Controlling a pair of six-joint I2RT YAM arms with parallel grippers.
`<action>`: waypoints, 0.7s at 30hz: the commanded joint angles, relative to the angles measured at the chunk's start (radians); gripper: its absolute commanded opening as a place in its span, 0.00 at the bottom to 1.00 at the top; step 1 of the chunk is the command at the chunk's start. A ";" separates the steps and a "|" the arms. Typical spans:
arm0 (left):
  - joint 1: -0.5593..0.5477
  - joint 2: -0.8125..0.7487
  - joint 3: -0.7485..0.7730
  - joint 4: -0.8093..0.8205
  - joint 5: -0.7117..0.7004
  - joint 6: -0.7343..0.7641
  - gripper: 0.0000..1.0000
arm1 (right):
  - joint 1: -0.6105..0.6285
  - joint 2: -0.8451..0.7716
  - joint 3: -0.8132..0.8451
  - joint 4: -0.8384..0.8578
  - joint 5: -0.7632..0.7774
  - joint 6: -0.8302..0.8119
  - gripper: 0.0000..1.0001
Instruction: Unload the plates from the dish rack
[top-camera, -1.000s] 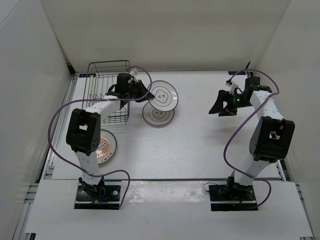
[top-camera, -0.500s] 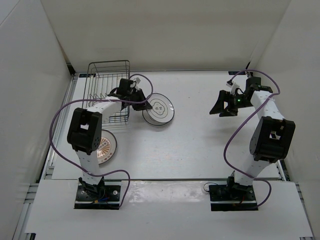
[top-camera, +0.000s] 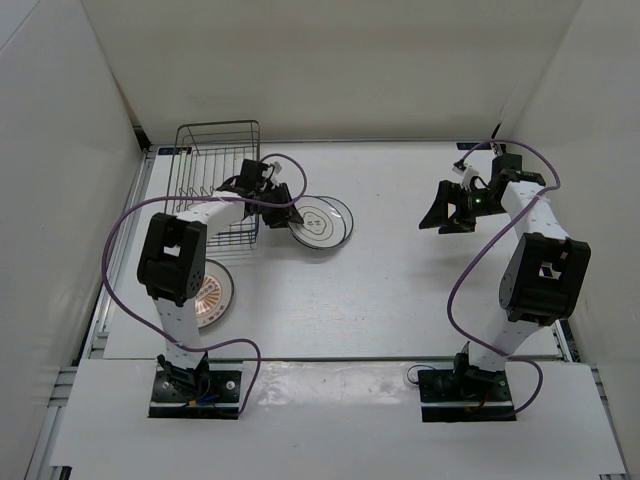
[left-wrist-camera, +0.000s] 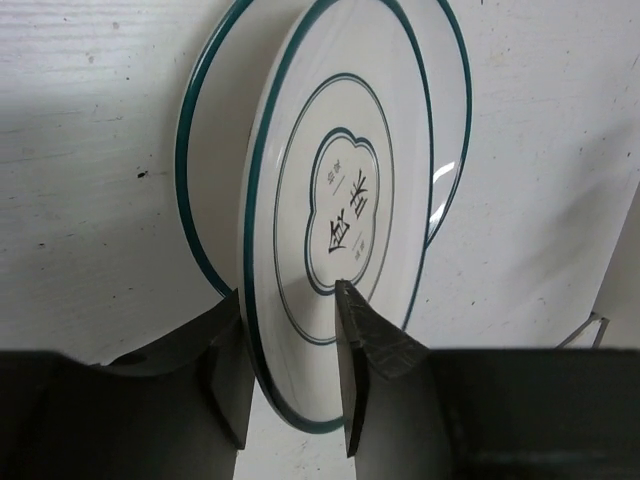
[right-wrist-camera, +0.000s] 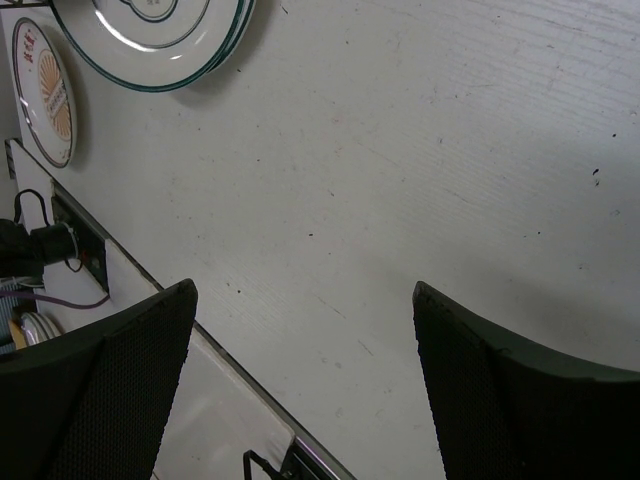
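Observation:
My left gripper (top-camera: 289, 209) (left-wrist-camera: 288, 295) is opening around the rim of a white plate (top-camera: 326, 213) (left-wrist-camera: 345, 190) with thin dark rings and a centre mark. It is letting go of this plate, tilted, onto a second ringed plate (top-camera: 314, 243) (left-wrist-camera: 212, 150) that lies flat on the table right of the dish rack (top-camera: 205, 160). The wire rack shows no plate in it. The sunburst plate (top-camera: 210, 292) (right-wrist-camera: 45, 90) lies flat at the front left, partly hidden by my left arm. My right gripper (top-camera: 447, 218) (right-wrist-camera: 304, 292) is open and empty over bare table at the far right.
White walls enclose the table on three sides. The rack stands in the back left corner. Purple cables loop from both arms. The two ringed plates also show at the top left of the right wrist view (right-wrist-camera: 150, 30).
My left gripper has carried the ringed plate from beside the rack down and forward, and it now overlaps the flat ringed plate. The right arm has not moved.

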 joint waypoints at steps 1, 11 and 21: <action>0.001 -0.015 0.061 -0.026 -0.007 0.036 0.46 | -0.011 0.009 0.019 -0.016 -0.010 -0.011 0.90; -0.004 0.005 0.123 -0.058 -0.006 0.036 0.74 | -0.011 0.012 0.016 -0.010 -0.013 -0.012 0.90; -0.036 0.027 0.202 -0.198 -0.090 0.103 1.00 | -0.011 0.012 0.008 -0.010 -0.010 -0.022 0.90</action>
